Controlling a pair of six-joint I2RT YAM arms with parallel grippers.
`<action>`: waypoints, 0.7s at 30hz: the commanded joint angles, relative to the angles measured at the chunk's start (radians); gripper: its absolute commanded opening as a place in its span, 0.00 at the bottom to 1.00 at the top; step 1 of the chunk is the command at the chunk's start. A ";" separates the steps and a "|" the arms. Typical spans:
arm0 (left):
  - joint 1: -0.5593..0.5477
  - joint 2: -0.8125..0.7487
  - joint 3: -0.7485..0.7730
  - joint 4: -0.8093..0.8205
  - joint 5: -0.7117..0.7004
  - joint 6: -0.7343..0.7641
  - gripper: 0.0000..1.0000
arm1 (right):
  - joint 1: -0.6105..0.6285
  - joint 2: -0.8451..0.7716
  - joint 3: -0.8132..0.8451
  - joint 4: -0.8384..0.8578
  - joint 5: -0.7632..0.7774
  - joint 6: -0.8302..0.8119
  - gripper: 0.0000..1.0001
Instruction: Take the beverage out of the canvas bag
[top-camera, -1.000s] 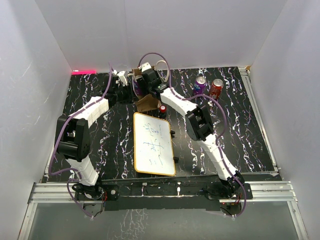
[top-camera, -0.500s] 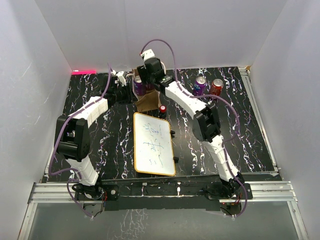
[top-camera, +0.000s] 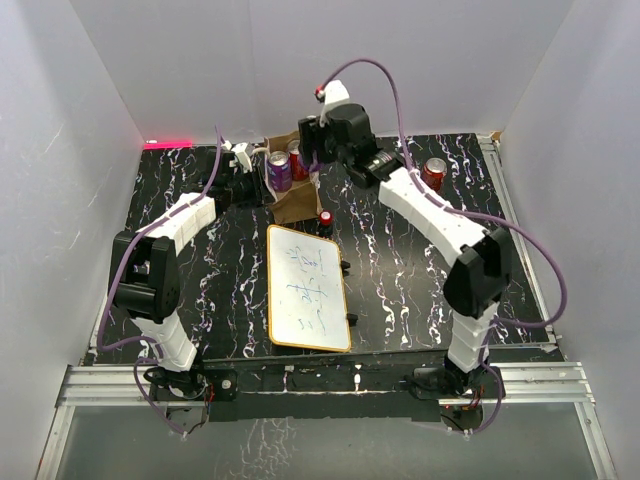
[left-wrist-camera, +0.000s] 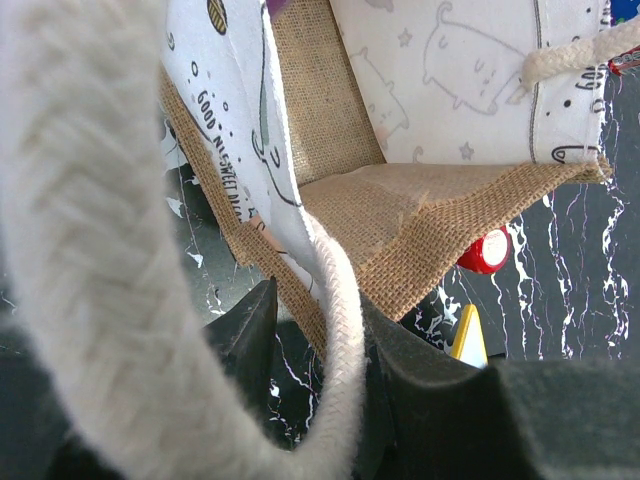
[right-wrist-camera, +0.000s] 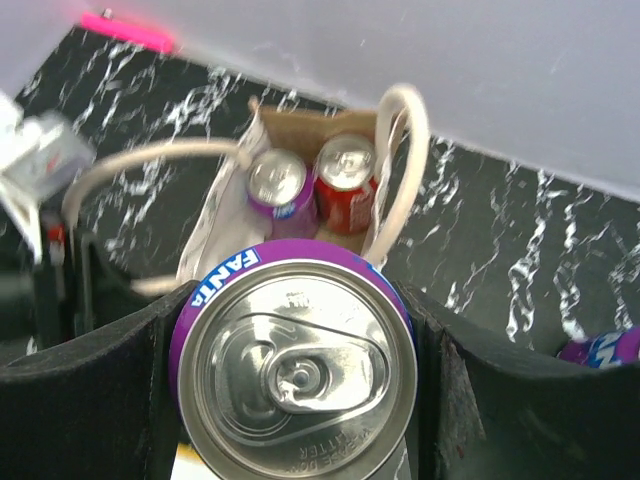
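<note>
The right end effector (right-wrist-camera: 300, 400) is clamped on both sides of a purple can (right-wrist-camera: 293, 365), raised above the bag (top-camera: 292, 207) at the desk's (top-camera: 400, 290) far side. A second purple can (right-wrist-camera: 277, 180) and a red can (right-wrist-camera: 345, 180) stand inside. The left end effector (left-wrist-camera: 335, 340) pinches the bag's side edge.

Left arm (top-camera: 165, 250) climbs from its base at the lower left, folds at the dark elbow, then the white forearm runs up and right toward the upper middle of the top view. Left claw (top-camera: 243, 186) sits at the end of that, fingers (left-wrist-camera: 245, 325) pinched on the bag's side edge. Right arm (top-camera: 440, 220) is way taller: elbow out at the right side, forearm angled up-left, wrist raised at the top centre. Right claw (top-camera: 312, 140) points down, both pads clamped on a purple can (right-wrist-camera: 296, 372).
</note>
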 joint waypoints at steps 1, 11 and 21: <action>0.000 -0.015 -0.004 -0.052 0.006 0.012 0.31 | -0.001 -0.190 -0.217 0.149 -0.101 -0.002 0.08; 0.000 -0.007 -0.006 -0.049 0.016 0.006 0.31 | -0.161 -0.506 -0.811 0.182 0.064 0.049 0.08; 0.000 -0.001 -0.005 -0.044 0.032 -0.003 0.32 | -0.508 -0.635 -1.044 0.243 0.320 0.260 0.08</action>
